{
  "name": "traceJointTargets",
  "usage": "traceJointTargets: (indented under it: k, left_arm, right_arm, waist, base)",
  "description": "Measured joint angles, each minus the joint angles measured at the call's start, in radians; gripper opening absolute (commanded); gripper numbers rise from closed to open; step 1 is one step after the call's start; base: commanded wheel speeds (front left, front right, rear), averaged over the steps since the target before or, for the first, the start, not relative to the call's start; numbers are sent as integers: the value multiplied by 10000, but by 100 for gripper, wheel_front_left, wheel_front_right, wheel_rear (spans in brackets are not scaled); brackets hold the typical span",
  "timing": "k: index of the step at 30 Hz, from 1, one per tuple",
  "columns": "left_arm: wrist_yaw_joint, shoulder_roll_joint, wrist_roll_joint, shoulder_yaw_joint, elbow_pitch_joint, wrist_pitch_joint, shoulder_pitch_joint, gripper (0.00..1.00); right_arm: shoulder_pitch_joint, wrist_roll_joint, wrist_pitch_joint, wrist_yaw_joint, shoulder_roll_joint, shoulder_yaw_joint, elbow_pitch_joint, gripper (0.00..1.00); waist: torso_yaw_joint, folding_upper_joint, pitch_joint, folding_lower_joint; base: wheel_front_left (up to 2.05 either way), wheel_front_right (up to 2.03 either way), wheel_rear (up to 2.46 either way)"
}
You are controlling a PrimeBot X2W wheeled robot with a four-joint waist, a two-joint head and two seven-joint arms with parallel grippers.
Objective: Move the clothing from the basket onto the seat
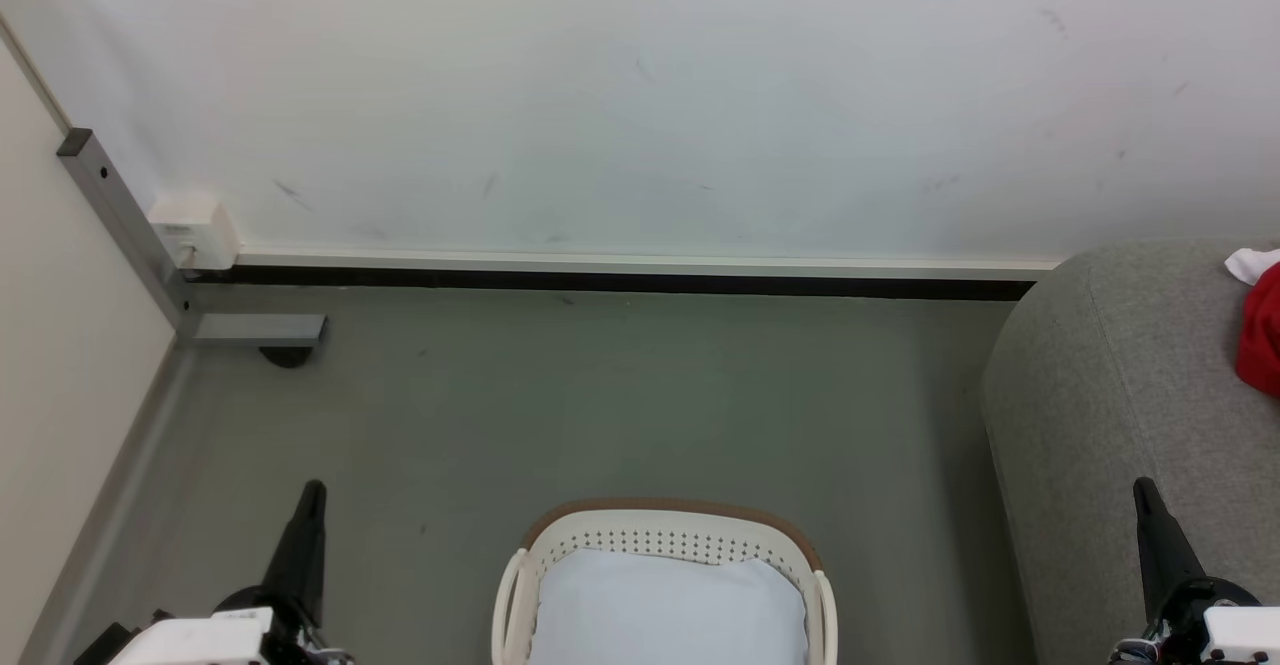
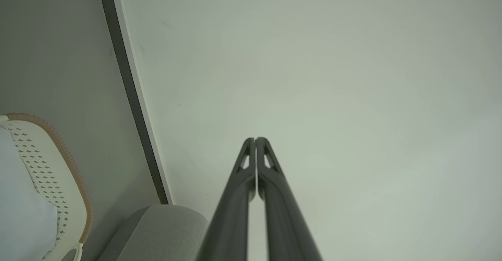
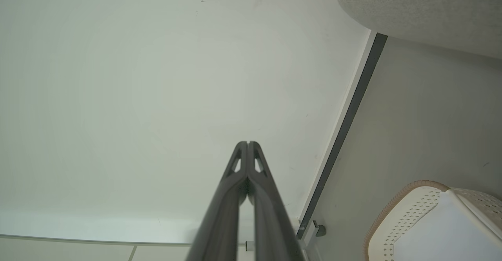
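The cream-white basket point(image 1: 665, 535) with a brown rim stands on the floor at the bottom centre of the head view, with a pale white cloth point(image 1: 668, 610) inside it. Bright red clothing point(image 1: 1262, 330) with a white bit lies on the grey seat point(image 1: 1100, 385) at the right edge. My left gripper point(image 1: 312, 490) is low at the left, shut and empty, its fingertips point(image 2: 255, 141) pressed together toward the wall. My right gripper point(image 1: 1142, 490) is low at the right in front of the seat's arm, shut and empty, its fingertips point(image 3: 248, 145) together. The basket point(image 2: 59, 174) point(image 3: 415, 206) shows in both wrist views.
A white wall point(image 1: 640, 95) with a dark baseboard point(image 1: 600, 280) runs behind. A grey metal frame point(image 1: 130, 235) and a white box point(image 1: 195, 230) stand in the left corner. Grey floor point(image 1: 600, 395) lies between basket and wall. The seat's arm point(image 2: 157, 229) point(image 3: 423, 10) shows in both wrist views.
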Motion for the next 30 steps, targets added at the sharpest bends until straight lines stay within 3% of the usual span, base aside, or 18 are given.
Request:
traceJointTargets:
  k: [30]
  left_arm:
    - [0, 0, 0, 0, 0, -2, -1, 0]
  right_arm:
    - [0, 0, 0, 0, 0, 0, 0, 0]
  waist:
    - [0, 0, 0, 0]
  base:
    - [0, 0, 0]
